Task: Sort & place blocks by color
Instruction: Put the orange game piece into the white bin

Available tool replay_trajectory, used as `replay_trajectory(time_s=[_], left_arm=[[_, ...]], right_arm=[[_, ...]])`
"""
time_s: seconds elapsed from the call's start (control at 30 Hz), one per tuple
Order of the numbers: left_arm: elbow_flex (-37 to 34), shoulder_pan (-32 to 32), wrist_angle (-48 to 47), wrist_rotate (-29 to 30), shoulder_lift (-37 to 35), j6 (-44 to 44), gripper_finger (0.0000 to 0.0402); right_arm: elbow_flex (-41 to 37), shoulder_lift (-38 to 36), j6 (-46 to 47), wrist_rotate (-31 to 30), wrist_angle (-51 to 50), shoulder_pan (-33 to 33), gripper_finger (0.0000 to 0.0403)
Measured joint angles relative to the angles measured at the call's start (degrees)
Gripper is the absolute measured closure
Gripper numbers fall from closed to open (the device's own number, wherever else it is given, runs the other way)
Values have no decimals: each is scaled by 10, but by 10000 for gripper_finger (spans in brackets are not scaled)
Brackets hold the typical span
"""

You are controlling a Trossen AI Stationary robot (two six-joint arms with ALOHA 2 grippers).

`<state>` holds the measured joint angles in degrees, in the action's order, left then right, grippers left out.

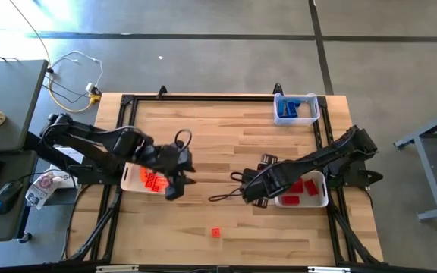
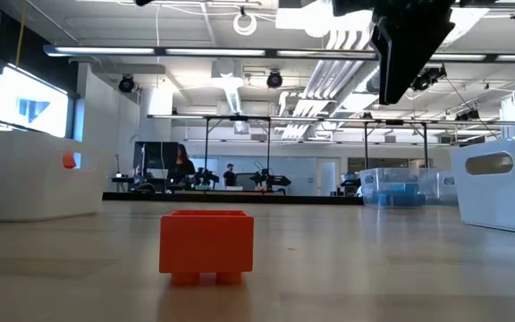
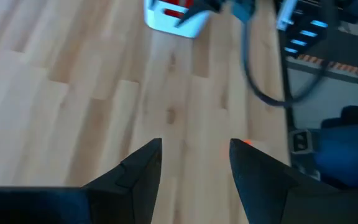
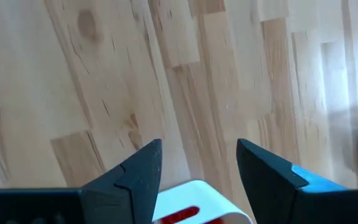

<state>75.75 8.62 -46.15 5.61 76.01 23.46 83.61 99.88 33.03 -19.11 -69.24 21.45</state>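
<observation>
A lone orange-red block sits studs-down on the table near its near edge. Several orange blocks lie in the left white tray. Red blocks lie in the right white tray, and blue blocks in the far right tray. My left gripper hangs open above bare wood at the left tray's right edge. My right gripper hangs open over the right tray's left rim, holding nothing.
In the low view the left tray wall and the right tray wall flank the lone block. A dark cable loops out in the air from the right gripper. Bare wood lies between the two near trays. People stand far off in the room.
</observation>
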Motion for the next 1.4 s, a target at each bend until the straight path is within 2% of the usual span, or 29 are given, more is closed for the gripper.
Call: replay_trajectory(time_s=[0.3, 0.63, 0.93, 1.27, 1.4], left_arm=[[0, 111, 0, 82, 0, 69, 229], [-2, 202, 27, 153, 32, 114, 229], [-1, 251, 89, 173, 105, 130, 229], [0, 287, 133, 260, 191, 139, 229], [0, 287, 145, 272, 226, 139, 229]], right_arm=[[3, 0, 58, 2, 4, 0, 208], [3, 0, 104, 2, 19, 0, 208], [3, 0, 110, 13, 91, 0, 208], [3, 0, 122, 22, 121, 8, 208], [3, 0, 122, 24, 121, 14, 208]])
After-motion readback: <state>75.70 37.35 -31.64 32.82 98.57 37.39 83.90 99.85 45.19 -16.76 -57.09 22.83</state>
